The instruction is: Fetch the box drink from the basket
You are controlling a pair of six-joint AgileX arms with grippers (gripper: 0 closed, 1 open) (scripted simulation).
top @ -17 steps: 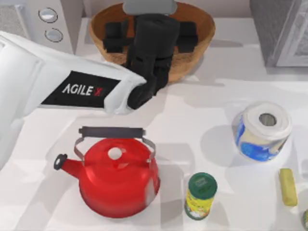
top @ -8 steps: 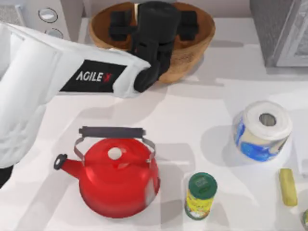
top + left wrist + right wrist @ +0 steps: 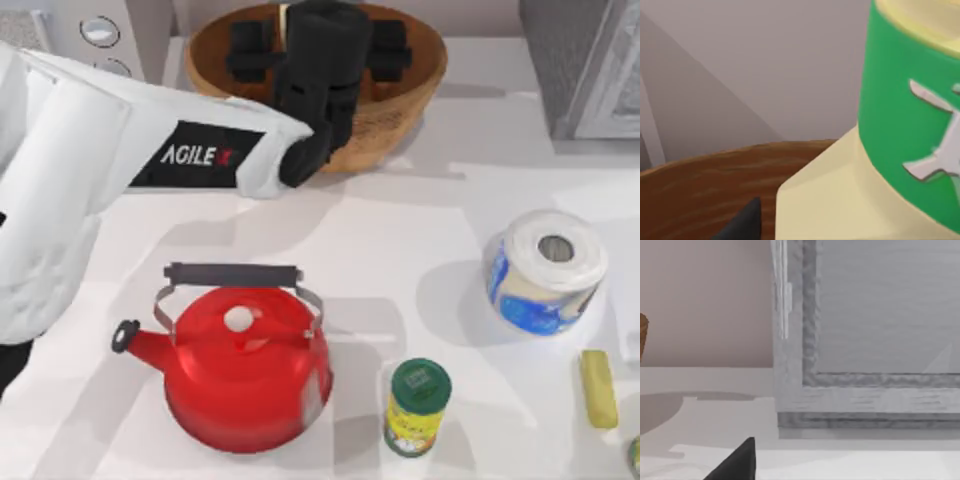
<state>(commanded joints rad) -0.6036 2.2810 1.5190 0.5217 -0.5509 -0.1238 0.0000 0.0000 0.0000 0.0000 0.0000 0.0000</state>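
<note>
Left end effector [image 3: 318, 45] over basket [image 3: 400, 110], box drink [image 3: 900, 150] close before wrist camera, finger state indeterminable, right arm parked.

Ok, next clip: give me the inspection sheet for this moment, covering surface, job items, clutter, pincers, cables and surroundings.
Surface: white table, shadowed in places.
Job's things: wooden basket at the far edge; box drink, cream with a green band, close before the left wrist camera, above the basket rim.
Clutter: red kettle, green-lidded can, paper roll, yellow bar.
Pincers: left pincer is over the basket, finger state unclear; right pincer fingertip faces a grey cabinet.
Cables: nothing seen.
Surroundings: appliance with dials far left, grey cabinet far right.
</note>
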